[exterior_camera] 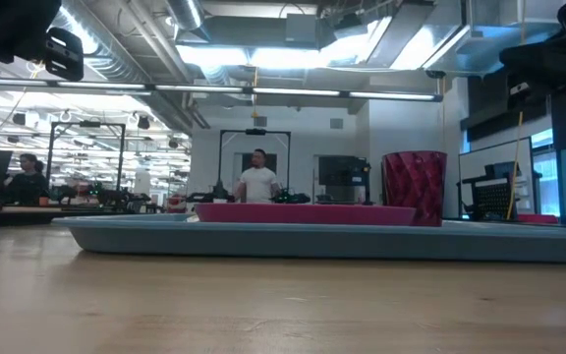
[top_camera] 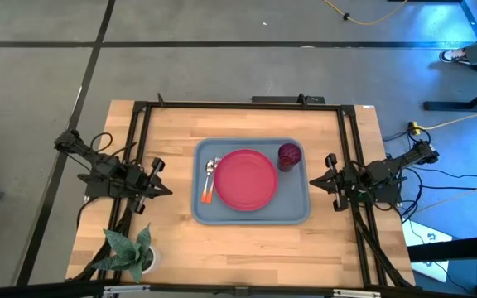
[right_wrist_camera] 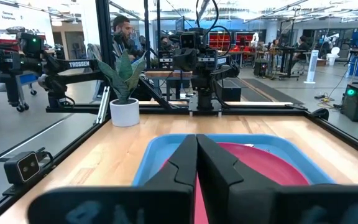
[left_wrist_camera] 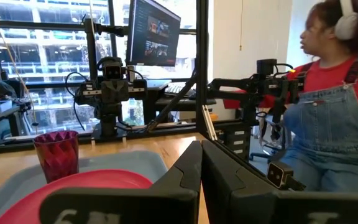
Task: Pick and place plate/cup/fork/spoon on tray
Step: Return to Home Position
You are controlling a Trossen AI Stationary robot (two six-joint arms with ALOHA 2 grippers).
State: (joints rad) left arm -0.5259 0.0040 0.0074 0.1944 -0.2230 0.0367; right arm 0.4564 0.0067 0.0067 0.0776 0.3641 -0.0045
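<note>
The blue-grey tray [top_camera: 296, 211] lies in the middle of the table. The pink-red plate [top_camera: 244, 179] lies flat on it. The dark red cup [top_camera: 289, 155] stands upright on the tray at the plate's far right; it also shows in the left wrist view [left_wrist_camera: 56, 154]. The fork and the spoon [top_camera: 210, 178] lie side by side on the tray left of the plate, silver heads toward the far edge. My left gripper [top_camera: 166, 178] is shut and empty at the table's left side. My right gripper [top_camera: 315, 180] is shut and empty at the right side.
A potted plant [top_camera: 131, 252] stands at the table's near left corner. A dark frame [top_camera: 238, 104] runs along the table's far, left and right sides. A person in overalls [left_wrist_camera: 334, 112] sits beyond the table's near side.
</note>
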